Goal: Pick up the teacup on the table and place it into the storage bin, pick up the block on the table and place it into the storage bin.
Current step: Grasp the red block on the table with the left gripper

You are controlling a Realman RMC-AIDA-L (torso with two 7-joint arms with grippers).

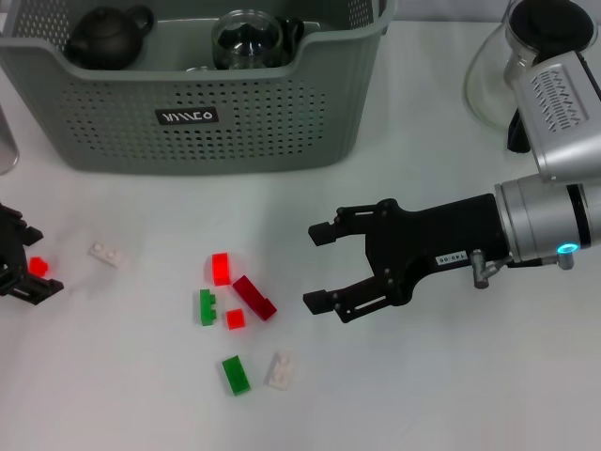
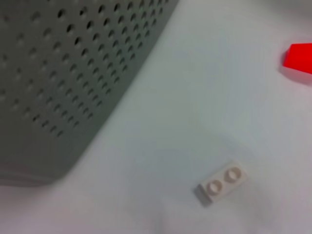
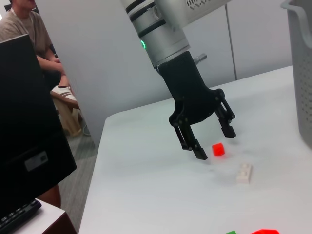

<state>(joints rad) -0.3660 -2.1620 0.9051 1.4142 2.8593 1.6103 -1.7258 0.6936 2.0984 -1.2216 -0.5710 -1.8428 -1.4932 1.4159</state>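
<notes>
The grey-green storage bin (image 1: pixel 254 122) stands at the back left, and its perforated wall (image 2: pixel 58 73) fills part of the left wrist view. No teacup shows on the table. Several blocks lie in front of the bin: a red one (image 1: pixel 221 269), a dark red one (image 1: pixel 254 297), a green one (image 1: pixel 208 307) and a white flat one (image 1: pixel 108 254) (image 2: pixel 223 182). At the far left my left gripper (image 1: pixel 36 259) (image 3: pixel 215 144) is open, its fingers either side of a small red cube (image 1: pixel 38 267) (image 3: pixel 218 149) on the table. My right gripper (image 1: pixel 313 268) hangs open just right of the block cluster, holding nothing.
A black teapot (image 1: pixel 108 38) and a glass teapot (image 1: pixel 249 42) sit inside the bin. A clear glass pot (image 1: pixel 521 66) stands at the back right behind my right arm. More blocks, green (image 1: pixel 237 375) and white (image 1: pixel 280 370), lie near the front. The right wrist view shows the table's far edge.
</notes>
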